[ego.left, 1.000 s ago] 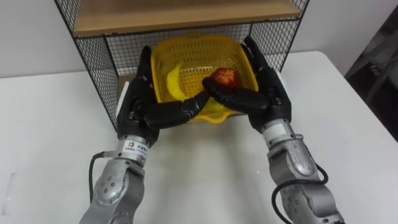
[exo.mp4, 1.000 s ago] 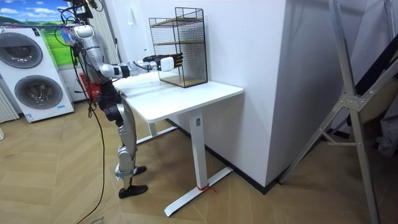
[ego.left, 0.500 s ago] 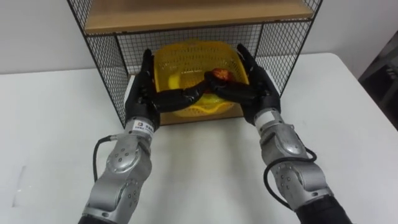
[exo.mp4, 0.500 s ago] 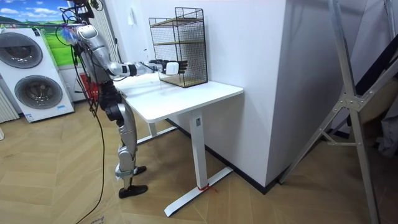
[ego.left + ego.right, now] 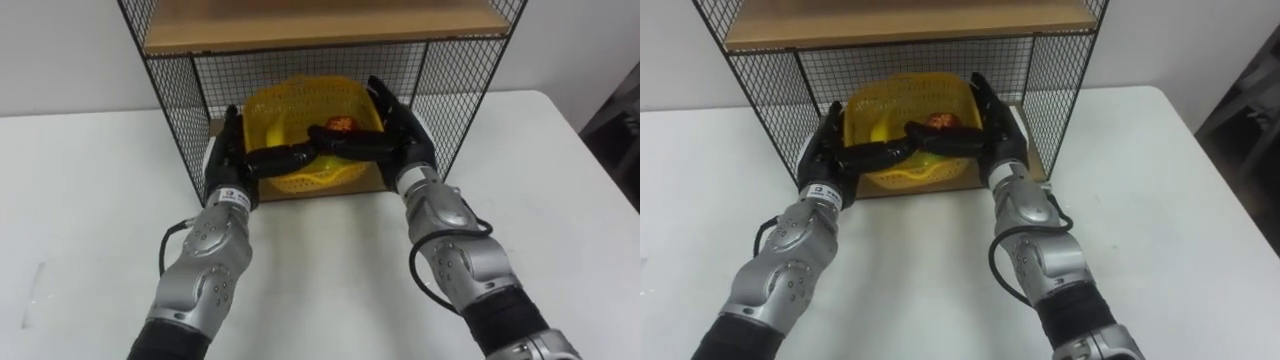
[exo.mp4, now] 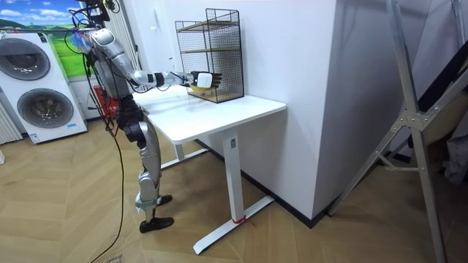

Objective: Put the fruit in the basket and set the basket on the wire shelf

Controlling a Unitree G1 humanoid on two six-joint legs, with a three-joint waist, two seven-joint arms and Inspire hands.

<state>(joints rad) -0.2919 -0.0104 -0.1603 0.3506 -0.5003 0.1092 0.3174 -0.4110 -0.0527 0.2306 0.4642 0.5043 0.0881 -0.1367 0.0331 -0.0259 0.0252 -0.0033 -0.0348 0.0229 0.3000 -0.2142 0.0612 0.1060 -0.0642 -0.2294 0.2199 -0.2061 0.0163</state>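
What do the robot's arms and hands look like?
Its left hand and right hand are black, with long fingers. The arms are shiny silver-grey metal in rounded sections, turning black higher up. A thin black cable loops beside each forearm, and the left wrist has a small white label.

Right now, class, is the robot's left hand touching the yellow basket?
Touching. The left eye view shows the left hand flat against the basket, its thumb lying across the front rim.
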